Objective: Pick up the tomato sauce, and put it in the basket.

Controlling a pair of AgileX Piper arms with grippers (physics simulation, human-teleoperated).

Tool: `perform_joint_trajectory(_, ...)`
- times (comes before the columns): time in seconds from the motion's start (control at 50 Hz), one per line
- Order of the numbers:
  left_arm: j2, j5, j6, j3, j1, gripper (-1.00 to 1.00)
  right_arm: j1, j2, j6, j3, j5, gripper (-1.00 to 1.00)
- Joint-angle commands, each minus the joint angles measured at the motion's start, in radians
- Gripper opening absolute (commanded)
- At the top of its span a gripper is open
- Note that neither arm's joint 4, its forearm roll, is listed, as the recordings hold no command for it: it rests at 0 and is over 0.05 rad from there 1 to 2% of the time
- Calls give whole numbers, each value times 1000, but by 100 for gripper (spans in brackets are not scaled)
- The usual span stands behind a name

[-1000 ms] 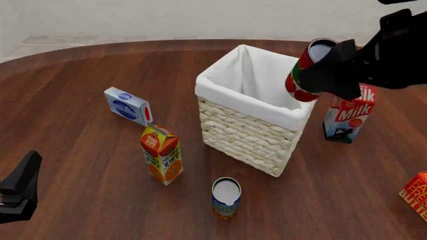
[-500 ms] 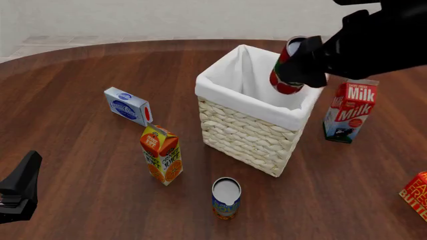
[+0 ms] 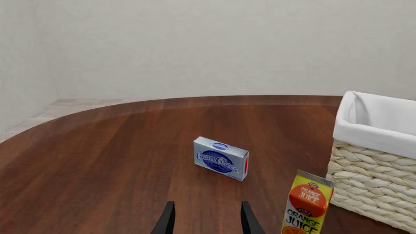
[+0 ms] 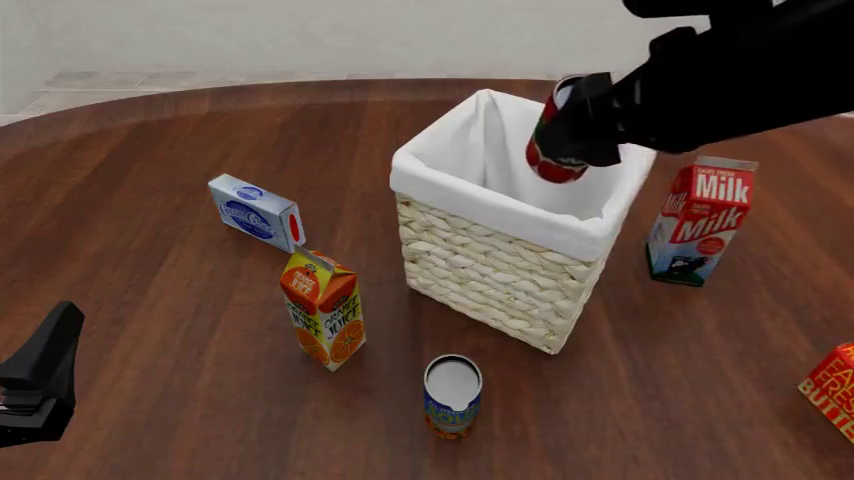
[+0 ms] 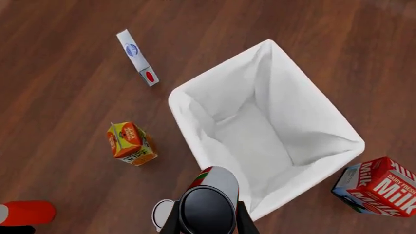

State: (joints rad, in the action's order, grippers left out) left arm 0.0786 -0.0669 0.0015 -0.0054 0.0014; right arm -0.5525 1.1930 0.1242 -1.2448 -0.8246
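Front view: the right end effector [image 4: 577,125] is clamped on the tomato sauce [image 4: 550,150], tilted in the air above the basket [image 4: 501,265], inside its far right rim. Lifting and carrying look done; letting go is left. The right wrist view looks into the basket's bare white lining. The left end effector [image 3: 206,220], fingers apart, idles over the surface [image 3: 97,161].

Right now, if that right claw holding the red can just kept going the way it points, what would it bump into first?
Probably the basket's white cloth lining. The right gripper, shut on the tomato sauce, points down into the open basket, and nothing lies between; the exact spot is hard to judge.
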Motion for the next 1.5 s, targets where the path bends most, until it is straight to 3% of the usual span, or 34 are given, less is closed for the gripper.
perform_joint_trajectory(0.02,0,0,0,0,0,100,11,44,21,-21,17,-100)
perform_joint_trajectory(0.28,0,0,0,0,0,100,56,103,7,-51,37,-100)
perform_joint_trajectory(0.32,0,0,0,0,0,100,91,114,-39,-58,36,-100)
perform_joint_trajectory(0.44,0,0,0,0,0,100,84,129,-2,-50,54,-100)
perform_joint_trajectory(1.5,0,0,0,0,0,100,119,296,15,-144,59,-100)
